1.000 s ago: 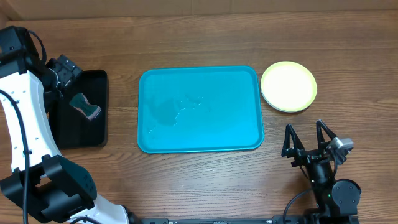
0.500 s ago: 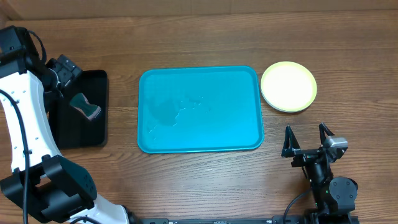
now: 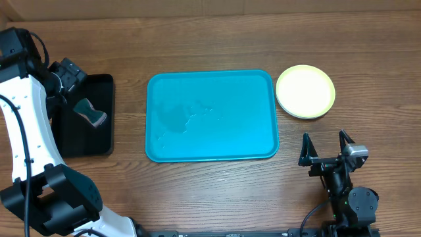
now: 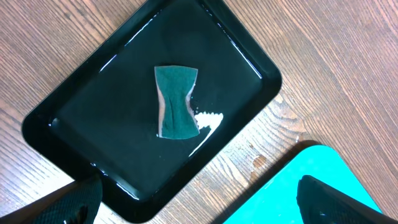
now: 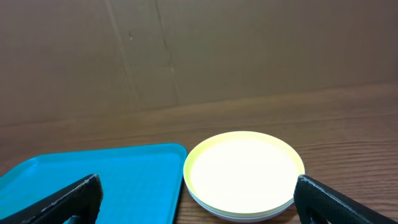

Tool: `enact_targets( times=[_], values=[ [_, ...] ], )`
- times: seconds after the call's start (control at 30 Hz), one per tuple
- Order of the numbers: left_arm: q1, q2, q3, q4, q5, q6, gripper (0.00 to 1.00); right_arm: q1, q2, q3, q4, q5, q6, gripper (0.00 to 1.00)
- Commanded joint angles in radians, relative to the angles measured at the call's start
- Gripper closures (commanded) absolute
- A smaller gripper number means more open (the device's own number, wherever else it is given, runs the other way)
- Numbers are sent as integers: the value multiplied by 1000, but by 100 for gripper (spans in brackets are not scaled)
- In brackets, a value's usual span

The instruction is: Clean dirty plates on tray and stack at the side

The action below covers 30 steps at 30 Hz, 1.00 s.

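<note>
The turquoise tray (image 3: 210, 115) lies mid-table with no plates on it; it also shows in the right wrist view (image 5: 93, 180) and the left wrist view (image 4: 311, 186). The plates (image 3: 305, 91) sit stacked right of the tray, the yellow-green one on top; paler rims show beneath it in the right wrist view (image 5: 244, 173). The white and light blue plates are otherwise hidden. My right gripper (image 3: 325, 146) is open and empty near the front edge, below the stack. My left gripper (image 3: 60, 78) is open and empty above the black tray (image 3: 85, 115).
A green sponge (image 3: 90, 112) lies in the wet black tray at the left, seen also in the left wrist view (image 4: 176, 101). A cardboard wall (image 5: 199, 50) stands along the table's far edge.
The right gripper has shifted slightly and settled at the front right. The left arm, tray and plates have not moved.
</note>
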State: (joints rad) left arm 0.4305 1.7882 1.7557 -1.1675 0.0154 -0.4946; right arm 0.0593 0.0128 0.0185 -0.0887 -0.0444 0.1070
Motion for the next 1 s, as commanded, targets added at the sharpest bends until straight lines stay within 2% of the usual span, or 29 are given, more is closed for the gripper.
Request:
enact_targets(
  times=[0.0,0.33,0.5,0.7,0.8,0.97],
  values=[
    [8,11,11,0,1,-7,0,-3,-10,-10,7,10,-7,0],
    [8,11,11,0,0,-6,0,-3,-10,-10,7,9,-7,0],
    [8,17,11,-63,11,4,0,-3,-10,-10,7,10,-7,0],
    [-17,-21,-93,-92,12,47,0,-3,-10,-10,7,10,-7,0],
    [-49,-85,-228,-6,12,120,0,-3,-10,-10,7,9,-7,0],
    [-129,-248,-537,288,16,244,0,-3,-10,-10,7,10,-7,0]
  ],
)
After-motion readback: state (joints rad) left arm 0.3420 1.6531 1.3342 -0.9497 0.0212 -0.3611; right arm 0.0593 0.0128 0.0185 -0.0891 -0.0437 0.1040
